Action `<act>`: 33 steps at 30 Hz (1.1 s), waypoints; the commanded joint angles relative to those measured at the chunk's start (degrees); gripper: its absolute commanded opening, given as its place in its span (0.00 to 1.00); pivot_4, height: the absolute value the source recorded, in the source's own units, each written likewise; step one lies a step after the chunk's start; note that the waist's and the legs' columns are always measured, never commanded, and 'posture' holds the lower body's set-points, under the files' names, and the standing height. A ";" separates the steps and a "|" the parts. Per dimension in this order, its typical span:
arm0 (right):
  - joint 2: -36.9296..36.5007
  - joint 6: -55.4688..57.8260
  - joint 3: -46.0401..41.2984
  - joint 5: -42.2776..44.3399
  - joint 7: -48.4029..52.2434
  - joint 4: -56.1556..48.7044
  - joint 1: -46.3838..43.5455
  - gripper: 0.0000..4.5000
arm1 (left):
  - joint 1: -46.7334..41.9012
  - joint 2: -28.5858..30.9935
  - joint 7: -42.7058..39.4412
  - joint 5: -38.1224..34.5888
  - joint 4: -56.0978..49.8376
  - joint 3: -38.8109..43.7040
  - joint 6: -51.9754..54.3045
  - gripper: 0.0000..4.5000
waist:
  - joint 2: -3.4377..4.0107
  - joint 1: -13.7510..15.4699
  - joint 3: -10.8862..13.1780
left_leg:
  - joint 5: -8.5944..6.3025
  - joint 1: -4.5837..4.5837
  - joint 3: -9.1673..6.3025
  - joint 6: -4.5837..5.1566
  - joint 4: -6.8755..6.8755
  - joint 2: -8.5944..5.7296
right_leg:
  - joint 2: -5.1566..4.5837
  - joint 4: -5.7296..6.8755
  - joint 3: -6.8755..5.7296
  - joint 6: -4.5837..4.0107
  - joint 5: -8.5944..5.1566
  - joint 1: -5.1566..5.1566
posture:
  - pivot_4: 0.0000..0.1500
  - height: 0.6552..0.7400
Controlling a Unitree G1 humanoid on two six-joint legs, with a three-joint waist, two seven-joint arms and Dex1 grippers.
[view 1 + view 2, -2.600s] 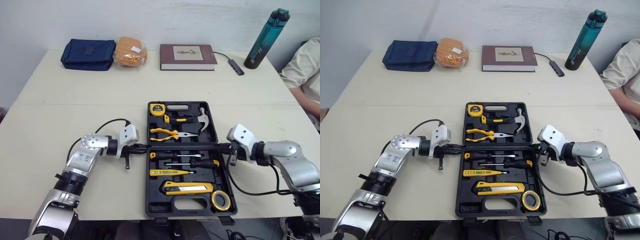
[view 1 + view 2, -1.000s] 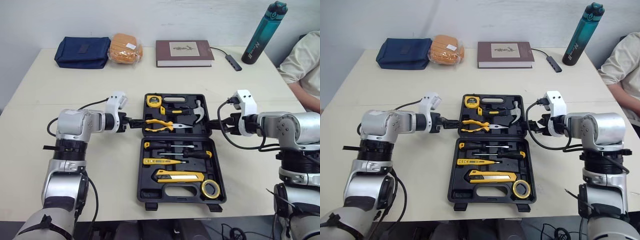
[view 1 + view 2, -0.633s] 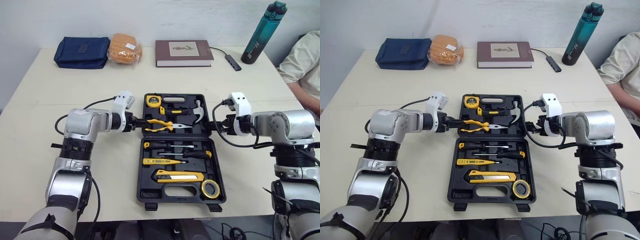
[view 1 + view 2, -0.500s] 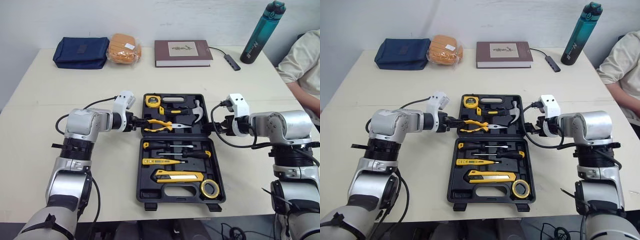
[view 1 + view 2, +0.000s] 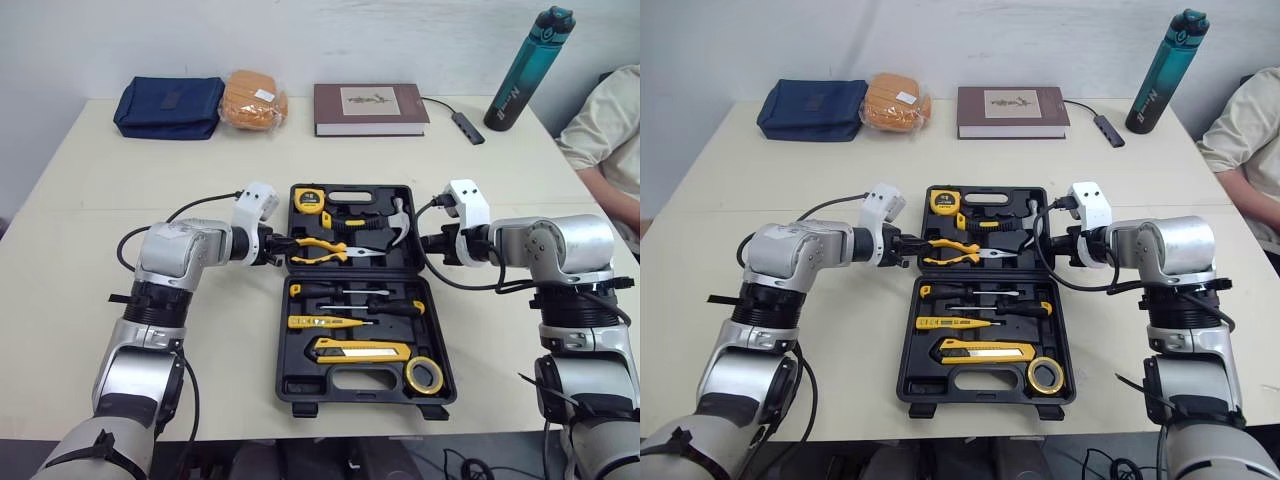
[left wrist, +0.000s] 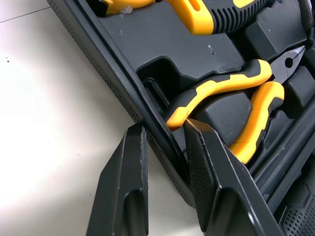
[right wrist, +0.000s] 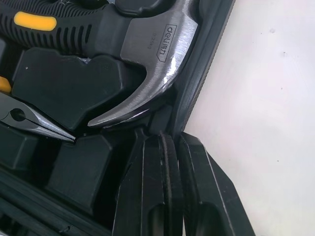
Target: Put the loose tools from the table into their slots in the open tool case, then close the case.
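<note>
The black tool case [image 5: 352, 380] lies open and flat on the table. Its far half holds a tape measure [image 5: 311, 200], a hammer [image 5: 392, 222] and pliers [image 5: 330, 250]. In the near half sit screwdrivers [image 5: 350, 292], a yellow tester [image 5: 325, 322], a utility knife [image 5: 360, 349] and a tape roll [image 5: 424, 375]. My left gripper [image 5: 283, 247] is at the far half's left rim, closed on it, with one finger on each side of the rim [image 6: 157, 142]. My right gripper [image 5: 1043, 247] is shut on the right rim [image 7: 168, 147], just below the hammer's claw [image 7: 142, 98].
Along the table's back edge lie a blue pouch [image 5: 168, 106], an orange packet [image 5: 255, 100], a brown book [image 5: 370, 108], a cable dongle [image 5: 468, 127] and a teal bottle [image 5: 530, 68]. A person's sleeve [image 5: 600, 130] shows at the far right.
Both grippers have moved from beside the case's hinge line up to the far half's side rims, then inward onto them. The head camera has shifted slightly.
</note>
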 commanded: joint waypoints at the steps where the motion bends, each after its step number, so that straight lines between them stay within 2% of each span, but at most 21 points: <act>1: -0.11 0.54 -0.69 0.00 -0.54 -1.67 0.14 0.00 | 2.57 -1.22 0.67 -0.23 -0.18 0.17 0.06 0.11 | 0.00 0.02 0.00 | 0.00 0.00 0.00 0.00 0.00 0.00 | 0.00 0.00 0.00 0.00 0.00 0.00 | 1.00 1.00; 9: 1.87 -12.97 -2.39 -0.44 -0.35 -7.76 1.99 0.00 | 2.39 -3.03 0.02 0.15 -3.86 3.39 -11.64 0.09 | 0.00 0.18 0.01 | 0.00 -0.02 0.00 0.00 0.03 -0.03 | -0.01 0.02 0.01 0.01 0.00 -0.01 | 1.00 1.00; 20: 1.74 -41.29 -1.35 -8.50 0.00 -10.04 8.23 0.00 | 0.52 -2.21 -2.01 6.24 1.33 2.79 -38.69 0.06 | 0.05 -0.01 0.12 | 0.01 -0.28 0.03 0.00 -0.10 -0.02 | 0.02 -0.10 -0.01 0.01 0.01 -0.28 | 1.00 1.00; 26: 1.86 -60.21 -0.06 -14.71 -0.26 -9.18 18.20 0.00 | 6.46 -1.60 -2.01 11.45 2.70 0.92 -55.56 0.05 | 0.05 0.02 0.12 | 0.01 -0.29 0.03 0.01 -0.20 -0.02 | 0.02 -0.18 -0.02 0.01 0.01 -0.28 | 1.00 1.00; 33: 0.43 -83.74 1.94 -22.06 -0.57 -6.54 30.39 0.00 | 15.58 -0.17 1.86 18.18 0.05 0.22 -72.15 0.03 | 0.06 -0.10 0.10 | 0.01 -0.08 0.09 0.02 -0.23 0.00 | 0.04 -0.12 0.05 0.01 0.01 -0.14 | 1.00 1.00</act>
